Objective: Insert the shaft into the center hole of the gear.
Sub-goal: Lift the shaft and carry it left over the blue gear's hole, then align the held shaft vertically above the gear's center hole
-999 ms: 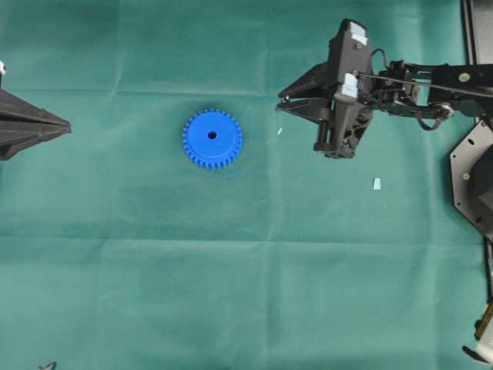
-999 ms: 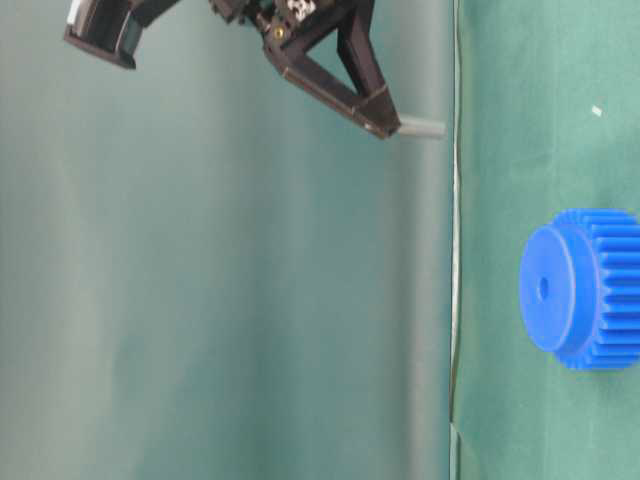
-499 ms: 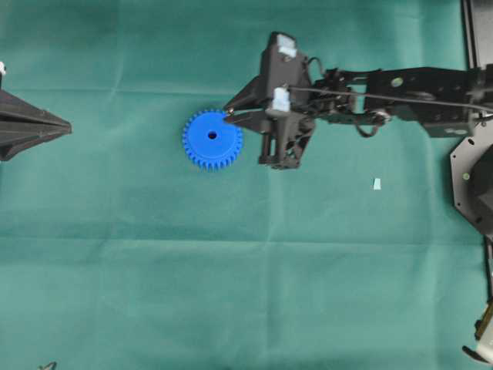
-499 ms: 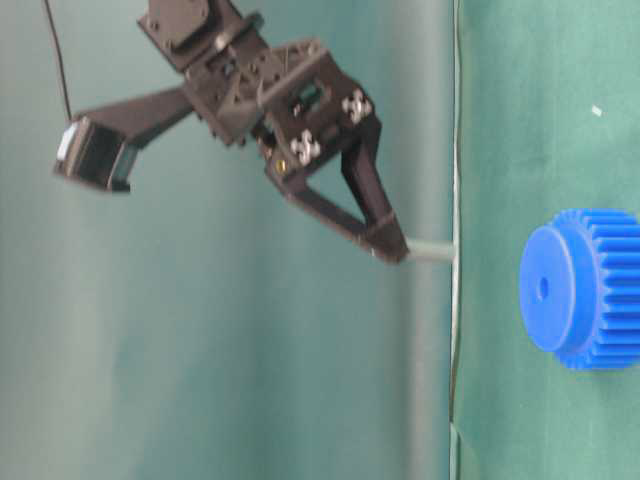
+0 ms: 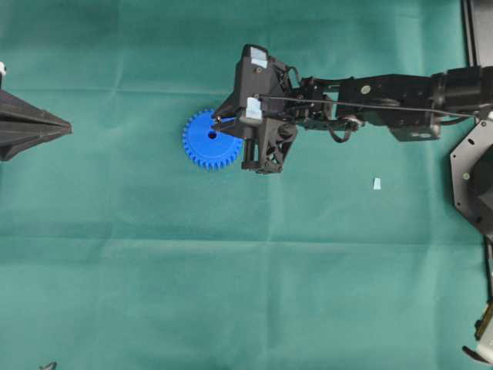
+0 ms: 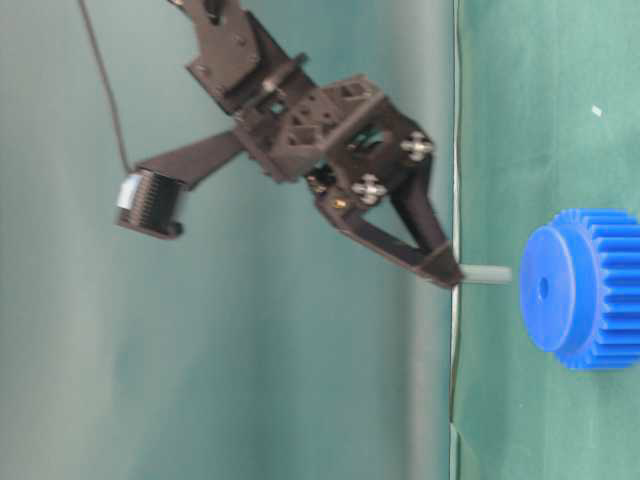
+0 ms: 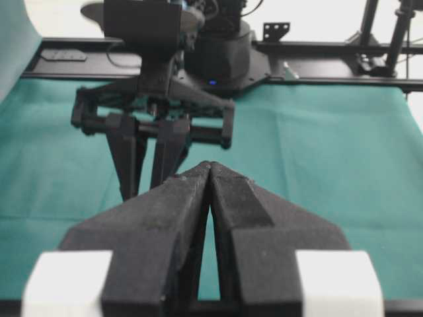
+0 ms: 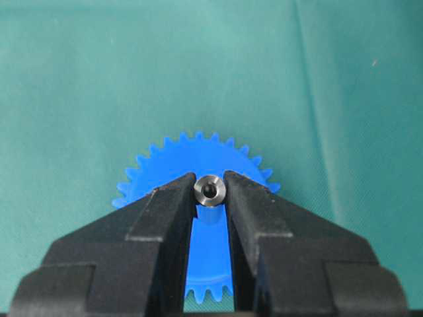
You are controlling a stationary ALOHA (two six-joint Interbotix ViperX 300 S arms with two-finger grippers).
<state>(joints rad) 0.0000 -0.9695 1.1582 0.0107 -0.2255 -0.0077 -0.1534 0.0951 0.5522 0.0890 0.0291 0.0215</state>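
Black and pressed together on nothing, the left tool [image 5: 65, 127] waits at the surface's [image 5: 231, 293] edge. Further right lies the blue gear [image 5: 202, 146], rigid plastic. Above it, off the center hole [image 5: 212, 135], the right tool [image 8: 210, 196] pinches the shaft [image 8: 210, 190], likely stiff, light and slippery; its arm stretches in horizontally.

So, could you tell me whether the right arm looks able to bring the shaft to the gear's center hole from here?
Probably yes: the right end effector holds the shaft just above the gear, nothing lies between, though it sits slightly off the center hole.
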